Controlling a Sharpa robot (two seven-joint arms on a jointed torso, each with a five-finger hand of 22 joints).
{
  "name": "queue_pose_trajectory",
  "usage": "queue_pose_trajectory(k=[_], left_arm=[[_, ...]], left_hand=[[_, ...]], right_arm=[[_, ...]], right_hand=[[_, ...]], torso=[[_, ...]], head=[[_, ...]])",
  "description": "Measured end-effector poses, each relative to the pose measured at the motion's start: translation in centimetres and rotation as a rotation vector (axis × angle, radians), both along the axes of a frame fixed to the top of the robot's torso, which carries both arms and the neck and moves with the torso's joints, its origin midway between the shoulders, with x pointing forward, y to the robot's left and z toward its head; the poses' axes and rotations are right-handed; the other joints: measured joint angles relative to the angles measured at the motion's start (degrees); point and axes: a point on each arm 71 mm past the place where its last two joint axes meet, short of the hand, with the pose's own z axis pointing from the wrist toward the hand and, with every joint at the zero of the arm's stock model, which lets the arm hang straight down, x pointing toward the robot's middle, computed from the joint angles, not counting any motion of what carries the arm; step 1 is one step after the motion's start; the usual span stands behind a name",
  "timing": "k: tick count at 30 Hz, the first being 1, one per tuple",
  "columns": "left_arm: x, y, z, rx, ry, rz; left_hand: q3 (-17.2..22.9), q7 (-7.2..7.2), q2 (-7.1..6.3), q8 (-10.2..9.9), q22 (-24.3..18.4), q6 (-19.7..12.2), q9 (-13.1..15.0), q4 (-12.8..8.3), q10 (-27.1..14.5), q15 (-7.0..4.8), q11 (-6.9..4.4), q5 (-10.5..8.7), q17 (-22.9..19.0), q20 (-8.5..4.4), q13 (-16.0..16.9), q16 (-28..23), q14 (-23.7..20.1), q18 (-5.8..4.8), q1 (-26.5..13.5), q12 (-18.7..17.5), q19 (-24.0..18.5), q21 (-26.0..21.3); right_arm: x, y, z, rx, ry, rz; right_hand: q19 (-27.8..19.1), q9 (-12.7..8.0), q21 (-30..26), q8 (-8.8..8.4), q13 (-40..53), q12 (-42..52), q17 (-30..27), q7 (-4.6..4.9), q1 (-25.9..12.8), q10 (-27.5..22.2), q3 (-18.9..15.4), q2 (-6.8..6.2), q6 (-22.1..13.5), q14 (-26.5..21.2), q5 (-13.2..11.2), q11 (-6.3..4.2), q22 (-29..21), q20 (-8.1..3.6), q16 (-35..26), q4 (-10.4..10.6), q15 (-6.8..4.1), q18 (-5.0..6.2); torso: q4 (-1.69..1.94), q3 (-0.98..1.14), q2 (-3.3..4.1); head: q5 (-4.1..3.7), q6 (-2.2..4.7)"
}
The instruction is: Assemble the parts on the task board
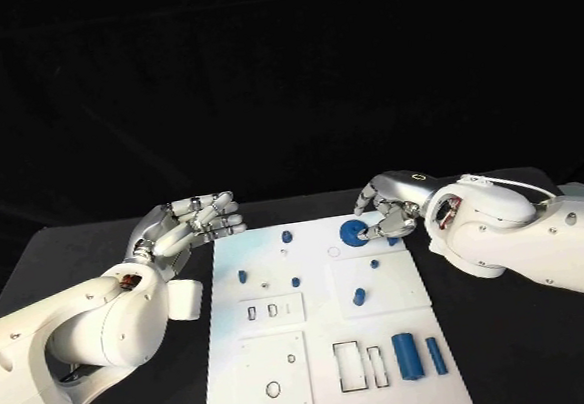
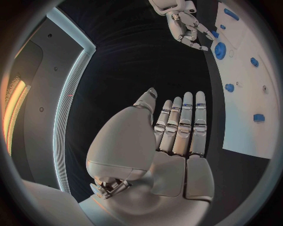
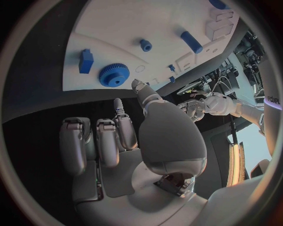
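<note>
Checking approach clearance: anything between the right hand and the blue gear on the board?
Nothing visible. The right hand is right at the blue gear near the task board's far edge. In the right wrist view only bare board lies between fingertips and gear. Whether they touch, I cannot tell.

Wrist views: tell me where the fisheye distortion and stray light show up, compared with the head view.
Left wrist view: the white task board has a bowed edge, and a warm orange glow sits at the circle's rim. Right wrist view: the board bends around the round blue toothed gear. Head view: the board's edges run straight, evenly lit against the black table, without glare.
</note>
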Motion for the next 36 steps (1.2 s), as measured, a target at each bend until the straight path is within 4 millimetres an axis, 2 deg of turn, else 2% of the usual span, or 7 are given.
queue_pose_trajectory(k=[4,6,8,20,26,29,36], left_arm=[[0.0,-0.1,0.0,-0.001,0.002,-0.005],[0.0,-0.2,0.0,-0.002,0.004,-0.008],[0.0,-0.2,0.0,-0.002,0.006,-0.010],[0.1,-0.3,-0.1,0.000,0.013,-0.014],[0.1,-0.3,-0.1,-0.001,0.014,-0.016],[0.1,-0.3,-0.1,-0.001,0.015,-0.016],[0.1,-0.3,-0.2,0.000,0.016,-0.015]], left_hand=[[0.00,0.00,0.22,0.00,-0.07,0.00,0.00,0.00,0.00,0.00,0.00,0.00,0.00,0.00,0.00,0.00,0.00,0.00,0.22,0.00,0.00,0.00],[0.00,0.00,0.22,0.00,-0.07,0.00,0.00,0.00,0.00,0.00,0.00,0.00,0.00,0.21,0.00,-0.21,0.00,0.00,0.22,0.00,-0.21,0.00],[0.15,0.00,0.22,0.00,-0.07,0.00,0.00,-0.15,0.00,0.00,0.00,0.00,-0.01,0.00,0.00,-0.21,0.00,0.00,0.22,-0.23,-0.41,0.00],[0.15,0.00,0.22,0.00,-0.12,0.00,0.00,-0.15,0.00,0.11,0.00,0.00,-0.01,0.00,0.00,-0.21,-0.11,0.00,0.22,-0.30,-0.41,0.00],[0.15,0.00,0.22,-0.23,-0.18,0.00,0.00,-0.15,0.00,0.20,0.00,0.00,0.04,0.00,0.00,-0.44,-0.20,0.00,0.22,-0.30,-0.41,0.00],[0.15,0.00,0.22,-0.23,-0.18,0.00,0.00,-0.15,0.00,0.20,0.00,0.00,0.04,0.00,0.00,-0.43,-0.20,0.00,0.22,-0.30,-0.41,0.00],[0.15,0.00,0.22,-0.23,-0.17,0.00,0.00,-0.15,0.00,0.20,0.00,0.00,0.04,0.00,0.00,-0.44,-0.20,0.00,0.22,-0.30,-0.41,0.00]], right_arm=[[0.5,-0.6,-0.3,0.000,0.028,-0.031],[0.7,-0.8,-0.4,0.000,0.039,-0.044],[1.0,-0.8,-0.5,0.001,0.051,-0.054],[1.7,-0.1,-1.0,0.005,0.087,-0.067],[2.0,0.5,-1.2,0.000,0.095,-0.063],[2.1,0.6,-1.3,-0.001,0.098,-0.060],[2.2,0.9,-1.4,-0.004,0.102,-0.058]], right_hand=[[0.00,0.56,0.40,1.11,0.00,0.85,0.00,0.12,0.03,0.60,-0.48,0.03,-0.95,0.00,0.00,0.19,0.00,0.00,0.41,1.10,0.40,-0.08],[-0.20,0.73,0.44,1.52,0.00,1.13,0.00,0.25,0.30,0.60,-0.68,0.30,-1.24,0.00,0.05,0.20,0.00,0.20,0.41,1.30,0.40,-0.89],[0.00,0.87,0.68,1.90,0.00,1.19,0.00,0.12,0.30,0.98,-0.61,0.30,-1.47,0.00,0.35,0.23,-0.01,0.41,0.63,1.55,0.40,-0.90],[0.00,1.32,1.06,2.88,-0.01,1.58,-0.01,0.29,0.54,1.01,-1.08,0.06,-2.46,0.00,0.58,0.19,-0.02,0.41,0.85,2.35,0.40,-0.90],[0.00,1.71,1.06,3.95,-0.01,1.58,-0.02,0.38,0.53,1.01,-1.93,0.06,-3.37,0.00,-0.04,0.19,-0.02,0.40,0.85,3.85,0.81,-0.90],[0.00,1.77,1.06,3.96,-0.01,1.58,-0.02,0.58,0.53,1.01,-2.04,0.06,-3.57,0.00,-0.04,0.19,-0.02,0.40,0.85,4.08,0.81,-0.90],[0.00,1.83,1.06,4.39,-0.02,1.58,-0.02,0.38,0.53,1.01,-2.20,0.06,-3.77,0.00,-0.04,0.19,-0.03,0.40,0.85,4.29,0.81,-0.89]], torso=[[-0.03,0.02,-0.05],[-0.04,0.03,-0.03],[-0.04,0.09,0.02],[0.15,0.16,0.25],[0.15,0.20,0.28],[0.18,0.24,0.31],[0.23,0.26,0.39]], head=[[-0.13,-0.07],[-0.06,-0.18],[-0.02,-0.30],[-0.31,-0.80],[-0.32,-1.09],[-0.34,-1.18],[-0.52,-1.29]])
